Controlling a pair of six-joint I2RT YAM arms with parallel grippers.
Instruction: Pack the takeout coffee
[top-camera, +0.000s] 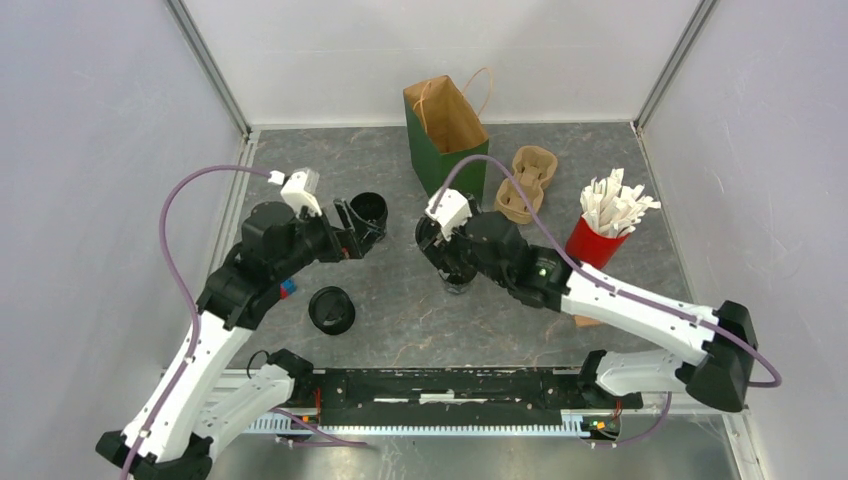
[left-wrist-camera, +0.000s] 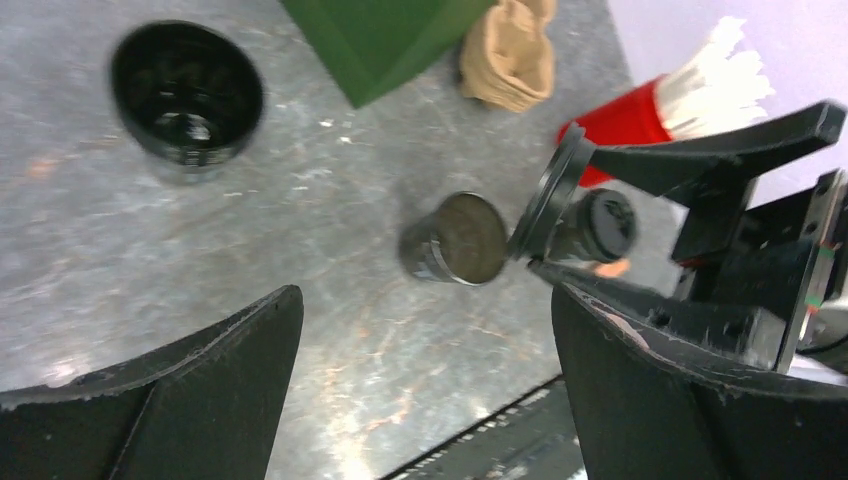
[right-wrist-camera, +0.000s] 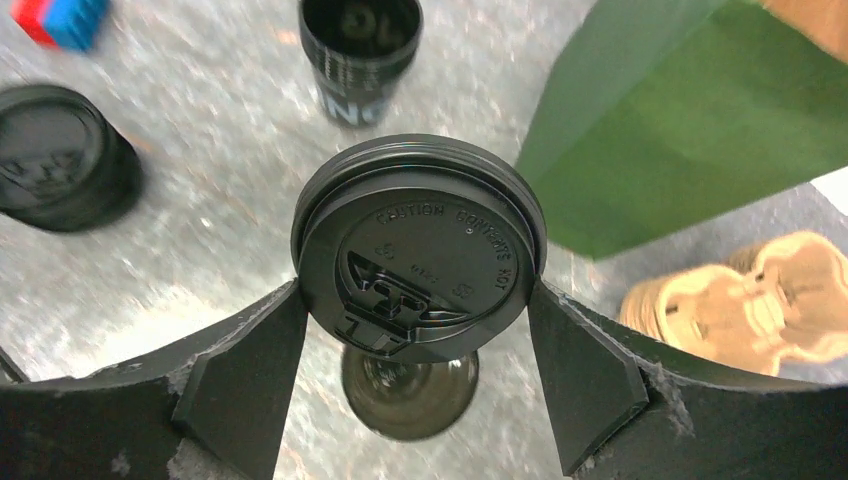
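1. The grey table (top-camera: 400, 330) is carrying everything here.
2. The green paper bag (top-camera: 445, 135) stands upright at the back middle with its mouth open. It's easily the tallest thing on the table.
3. A red cup (top-camera: 597, 243) stuffed with white packets (top-camera: 615, 205) sits to the right of the bag. The tan pulp carrier (top-camera: 525, 182) lies between the two, just beside the bag.
4. The left gripper (left-wrist-camera: 425, 320) has its jaws spread wide with nothing between them. From above it sits right beside the far cup, on that cup's left. I can't tell if it's actually touching.
5. The right gripper (right-wrist-camera: 415, 300) is clamped on a round black lid (right-wrist-camera: 420, 250), with one finger on each side of the rim.
6. There are three black coffee cups, all on the table and none in the bag.
   - The far cup (top-camera: 368, 212) is uncapped and sits left of the bag.
   - The centre cup (right-wrist-camera: 408, 390) is also uncapped and sits in front of the bag, directly under the held lid. I can't tell whether the lid is touching its rim.
   - The lidded cup (top-camera: 331, 310) is at the front left, well apart from the bag.
7. The smallest thing is a red-and-blue block (top-camera: 288, 288), tucked next to the left arm.
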